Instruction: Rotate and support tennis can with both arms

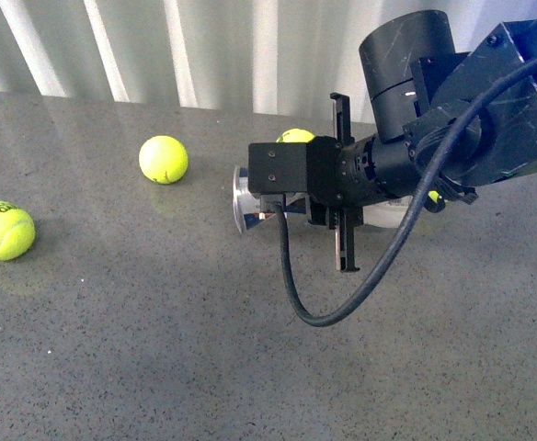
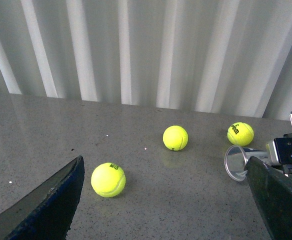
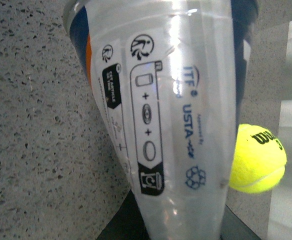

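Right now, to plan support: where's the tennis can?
Front view, centre: tennis can horizontal in the right gripper, rim pointing left, tennis ball just behind.

1. Tennis can point(image 3: 176, 100): clear plastic, white label with black and navy print, navy and orange bands, silver rim.
2. Tennis balls point(image 1: 164, 159): yellow-green, black lettering.
3. Desk point(image 1: 158, 349): grey, finely speckled.
4. Backdrop point(image 2: 136, 50): white, vertical ribs.
5. Right arm point(image 1: 517, 101): blue segments, black wrist, black cable point(image 1: 342, 312).

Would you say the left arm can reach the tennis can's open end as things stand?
Probably yes: bare table lies between the left gripper and the rim of the tennis can; the right gripper sits farther back.
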`<action>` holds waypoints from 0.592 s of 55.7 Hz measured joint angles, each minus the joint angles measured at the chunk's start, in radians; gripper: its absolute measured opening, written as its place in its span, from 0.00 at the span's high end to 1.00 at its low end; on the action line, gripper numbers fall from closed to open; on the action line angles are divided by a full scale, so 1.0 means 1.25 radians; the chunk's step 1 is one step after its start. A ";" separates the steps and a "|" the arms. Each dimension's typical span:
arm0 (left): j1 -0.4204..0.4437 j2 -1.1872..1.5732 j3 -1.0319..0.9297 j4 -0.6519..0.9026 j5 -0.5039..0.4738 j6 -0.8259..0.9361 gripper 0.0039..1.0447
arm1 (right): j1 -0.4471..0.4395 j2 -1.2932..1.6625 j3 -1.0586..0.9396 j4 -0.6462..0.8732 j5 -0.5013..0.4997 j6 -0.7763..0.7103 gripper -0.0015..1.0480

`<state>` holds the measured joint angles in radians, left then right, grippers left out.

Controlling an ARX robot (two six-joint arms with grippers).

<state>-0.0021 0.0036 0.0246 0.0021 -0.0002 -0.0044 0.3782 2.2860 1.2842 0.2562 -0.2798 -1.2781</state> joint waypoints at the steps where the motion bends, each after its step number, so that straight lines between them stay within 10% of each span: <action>1: 0.000 0.000 0.000 0.000 0.000 0.000 0.06 | 0.002 0.005 0.002 0.003 0.000 0.001 0.89; 21: 0.000 0.000 0.000 0.000 0.000 0.000 0.06 | 0.028 0.056 0.010 0.076 0.030 0.043 0.89; 33: 0.000 0.000 0.000 0.000 0.000 0.000 0.06 | 0.037 0.055 -0.030 0.148 0.005 0.116 0.56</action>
<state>-0.0021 0.0036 0.0246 0.0021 -0.0002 -0.0044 0.4248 2.3543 1.2465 0.4408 -0.2733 -1.1336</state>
